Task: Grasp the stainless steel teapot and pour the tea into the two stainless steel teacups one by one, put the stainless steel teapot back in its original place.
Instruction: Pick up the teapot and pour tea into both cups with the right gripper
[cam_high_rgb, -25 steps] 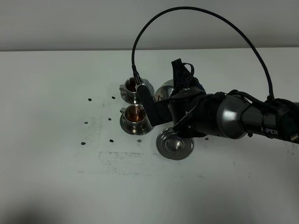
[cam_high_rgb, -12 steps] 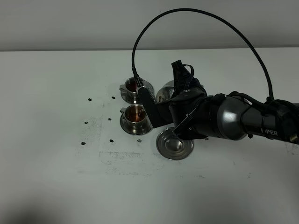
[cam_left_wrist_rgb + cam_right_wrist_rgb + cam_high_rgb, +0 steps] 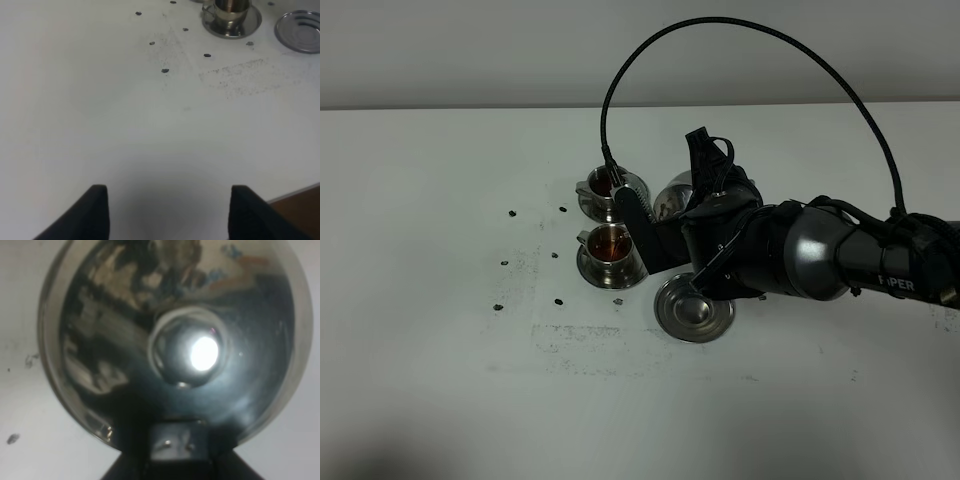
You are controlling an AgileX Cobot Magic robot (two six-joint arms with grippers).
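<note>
My right gripper [image 3: 696, 207] is shut on the loop handle of the stainless steel teapot [image 3: 675, 189], which hangs above the table just right of the far teacup; the arm hides most of the pot. In the right wrist view the teapot's domed lid and knob [image 3: 192, 352] fill the picture, with the right gripper [image 3: 177, 460] clamped on the handle. Both stainless steel teacups, far [image 3: 608, 187] and near [image 3: 610, 246], stand on saucers and hold brown tea. The round steel tray [image 3: 694, 309] lies bare in front of the arm. My left gripper [image 3: 170, 212] stands open over bare table.
Small dark specks [image 3: 509, 213] and a scuffed grey patch [image 3: 580, 335] mark the white table [image 3: 440, 380] left of and in front of the cups. The left wrist view shows the near cup [image 3: 230, 12], the tray [image 3: 302, 31] and the table's edge [image 3: 295, 195].
The right arm with the teapot has shifted only very slightly. The cups and the tray have stayed where they were.
</note>
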